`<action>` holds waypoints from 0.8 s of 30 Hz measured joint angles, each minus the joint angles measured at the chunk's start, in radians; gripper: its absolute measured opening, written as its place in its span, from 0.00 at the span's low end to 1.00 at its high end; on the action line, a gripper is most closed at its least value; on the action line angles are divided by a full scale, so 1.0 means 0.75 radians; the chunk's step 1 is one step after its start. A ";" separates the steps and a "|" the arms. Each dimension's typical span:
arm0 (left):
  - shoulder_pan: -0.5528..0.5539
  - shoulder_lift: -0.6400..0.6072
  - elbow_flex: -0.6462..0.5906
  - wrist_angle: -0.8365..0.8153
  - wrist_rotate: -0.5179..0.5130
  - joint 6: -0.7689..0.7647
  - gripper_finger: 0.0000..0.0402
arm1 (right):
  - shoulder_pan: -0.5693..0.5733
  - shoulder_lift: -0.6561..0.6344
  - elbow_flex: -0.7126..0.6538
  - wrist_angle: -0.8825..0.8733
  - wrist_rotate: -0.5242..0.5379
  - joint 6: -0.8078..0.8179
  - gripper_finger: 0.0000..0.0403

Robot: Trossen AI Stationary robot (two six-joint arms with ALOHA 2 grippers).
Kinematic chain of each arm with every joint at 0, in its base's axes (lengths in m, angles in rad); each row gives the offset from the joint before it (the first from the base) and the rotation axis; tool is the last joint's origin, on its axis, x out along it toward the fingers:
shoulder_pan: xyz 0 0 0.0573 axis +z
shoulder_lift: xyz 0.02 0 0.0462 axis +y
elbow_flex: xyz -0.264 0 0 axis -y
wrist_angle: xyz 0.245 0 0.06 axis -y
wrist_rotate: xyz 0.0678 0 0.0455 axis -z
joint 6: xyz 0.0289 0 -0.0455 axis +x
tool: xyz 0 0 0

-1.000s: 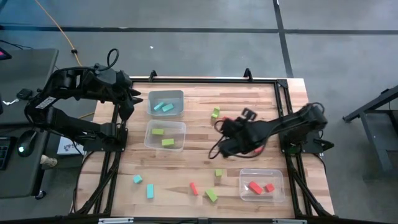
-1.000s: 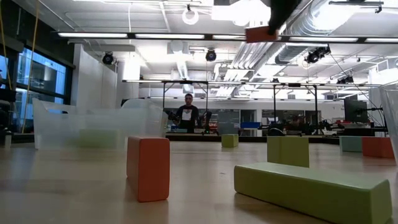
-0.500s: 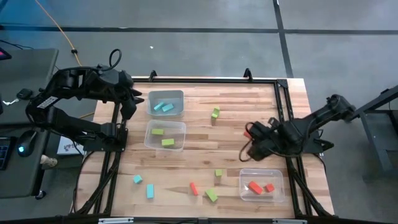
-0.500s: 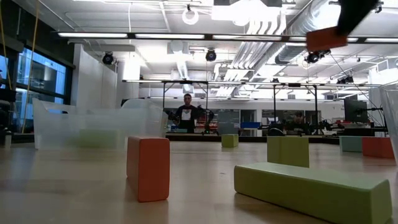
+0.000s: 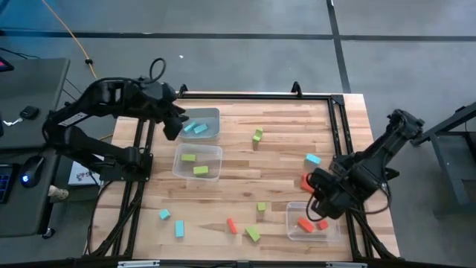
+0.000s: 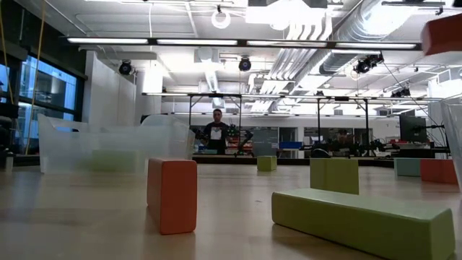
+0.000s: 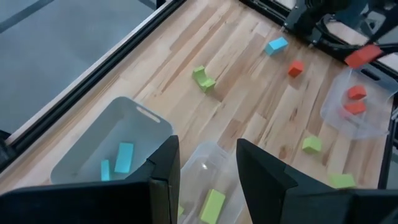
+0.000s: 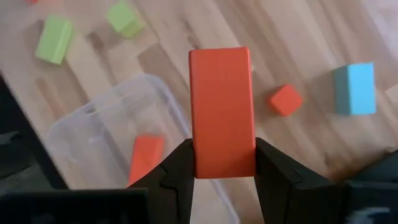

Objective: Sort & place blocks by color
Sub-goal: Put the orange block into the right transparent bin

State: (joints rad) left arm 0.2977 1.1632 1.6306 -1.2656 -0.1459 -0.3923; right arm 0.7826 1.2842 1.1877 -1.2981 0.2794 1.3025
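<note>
My right gripper [image 5: 318, 202] hangs over the far left corner of a clear bin [image 5: 332, 231] that holds two red-orange blocks [image 5: 306, 223]. It is shut on a red-orange bar [image 8: 222, 106], which also shows high up at the right edge of the low view [image 6: 442, 35]. My left gripper [image 7: 208, 180] is open with nothing in it, at the left rim of the bin with cyan blocks [image 5: 199, 125]. A third bin [image 5: 198, 162] holds green blocks. Loose green [image 5: 257, 135], cyan [image 5: 312, 158] and red-orange blocks [image 5: 306, 181] lie flat on the table. My right gripper pinches the red-orange bar between its two fingers, on the two long sides near one end [image 8: 205, 163]. The fingers [image 8: 273, 171] come steeply from above. The bar is lifted clear, well above the table and the bin.
More loose blocks lie near the front edge: cyan ones [image 5: 164, 214] [image 5: 179, 228], a red-orange one [image 5: 231, 225], green ones [image 5: 261, 207] [image 5: 253, 234]. A black frame [image 5: 338, 119] runs along the table's edges. A person [image 6: 217, 135] stands far behind in the room.
My right gripper has carried the red-orange bar from the table's middle toward the right and near edges, down a little, turning and tipping more steeply down, to above the bin with red-orange blocks. My left gripper has shifted a little toward the table's right, to the cyan bin's rim.
</note>
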 joint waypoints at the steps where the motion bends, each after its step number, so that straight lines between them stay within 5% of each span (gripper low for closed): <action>1: 0.000 0.015 0.000 0.005 0.000 0.000 0.28 | 0.022 0.004 0.000 0.002 0.000 0.024 0.27; 24: -0.003 0.298 0.001 0.193 0.011 -0.001 0.28 | 0.334 0.364 0.000 0.259 -0.004 0.276 0.27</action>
State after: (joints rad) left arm 0.2953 1.3868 1.6310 -1.1210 -0.1376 -0.3927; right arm 1.0329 1.5573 1.1877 -1.1036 0.2765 1.5098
